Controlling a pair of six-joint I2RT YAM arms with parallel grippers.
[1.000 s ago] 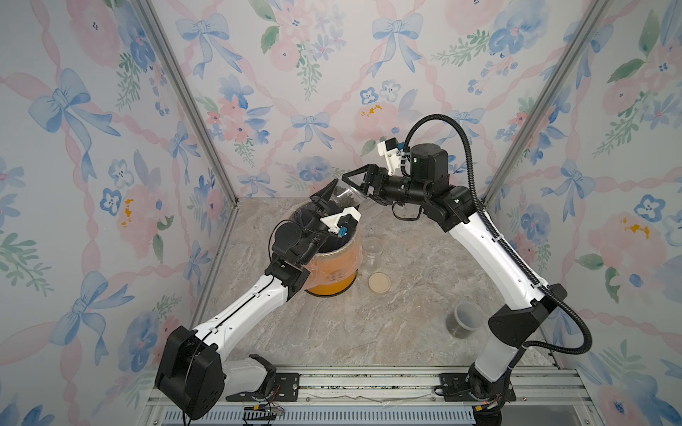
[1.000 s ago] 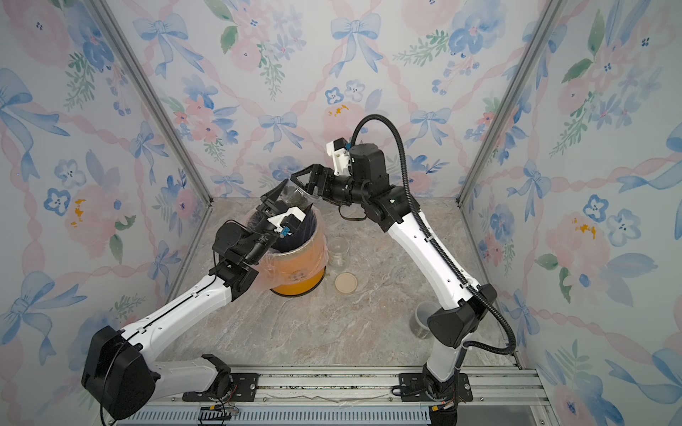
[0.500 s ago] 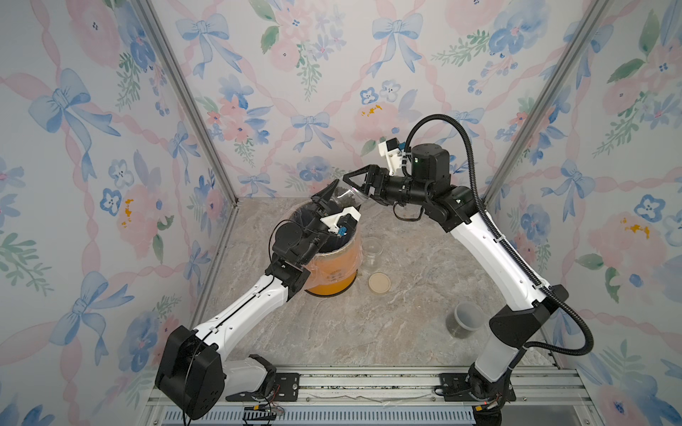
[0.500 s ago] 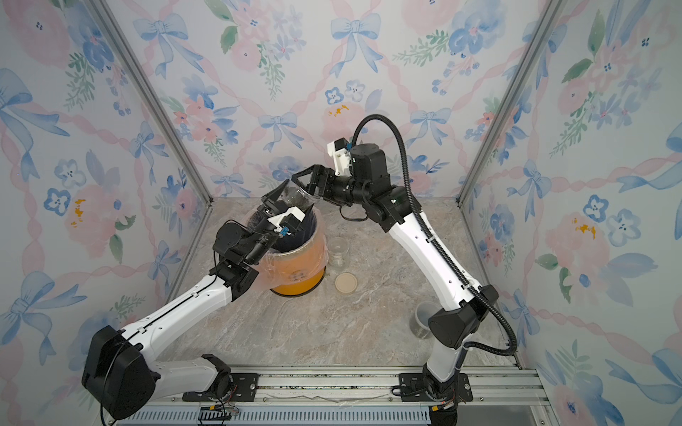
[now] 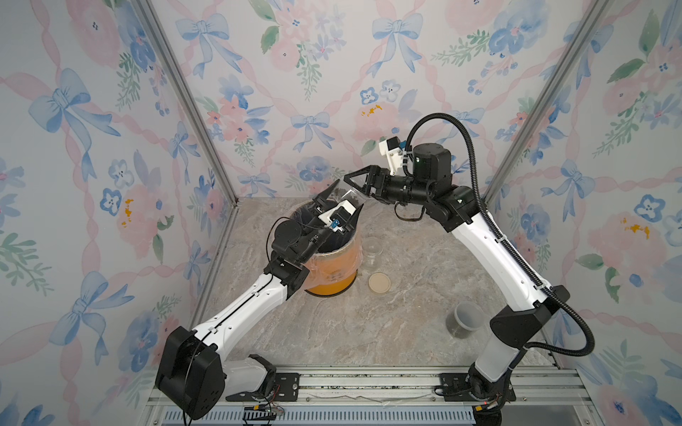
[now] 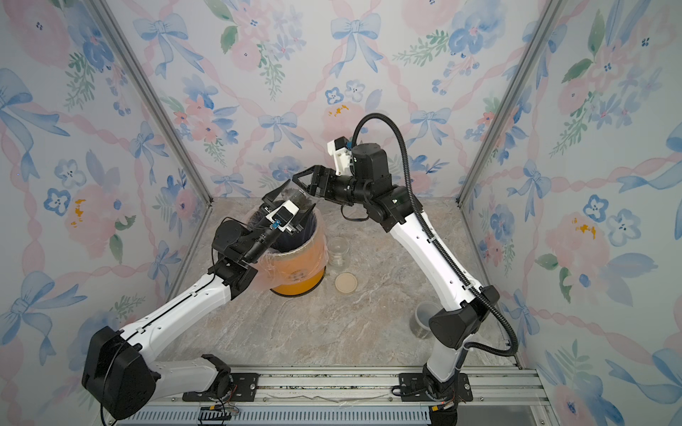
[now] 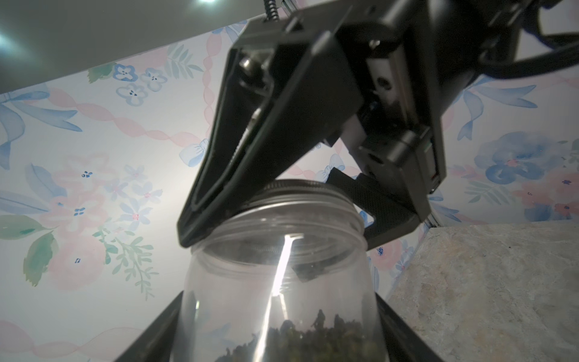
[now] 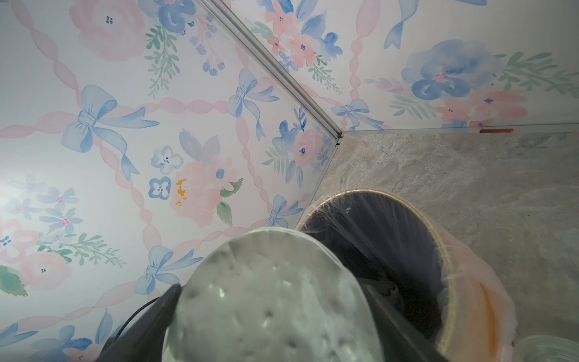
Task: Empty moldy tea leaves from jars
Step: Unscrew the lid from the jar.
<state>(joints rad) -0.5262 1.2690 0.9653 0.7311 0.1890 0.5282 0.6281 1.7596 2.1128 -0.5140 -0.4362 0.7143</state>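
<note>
Working outward from my base rail, I meet first the grey-lidded jar (image 5: 464,320), standing closed on the table close by my right arm, with a dark mass low inside it. Farther out a beige lid (image 5: 379,283) lies flat on the table. Just beyond it an open jar (image 5: 372,251) stands upright, looking empty, just beside the orange bin (image 5: 332,273) with its plastic liner.

Farthest out, above the bin, is the work itself. My left gripper (image 5: 345,201) is clamped across the body of the held jar (image 7: 279,282), which is tilted with its neck away from me. My right gripper (image 5: 355,187) is closed wide across its silver lid (image 7: 307,189), one finger on either side. The tea leaves (image 7: 300,341) lie heaped at the base end and fill only a little of the jar.

I judge this jar to be light, with smooth clear walls that could slip or twist in my left fingers when the lid is turned. The hold therefore belongs across the straight body below the shoulder, firm but not crushing. The lid looks thin and stiff, and its edge is the place to grip. The leaves seem dry and crumbly and should pour freely once the open mouth is tipped over the bin.
</note>
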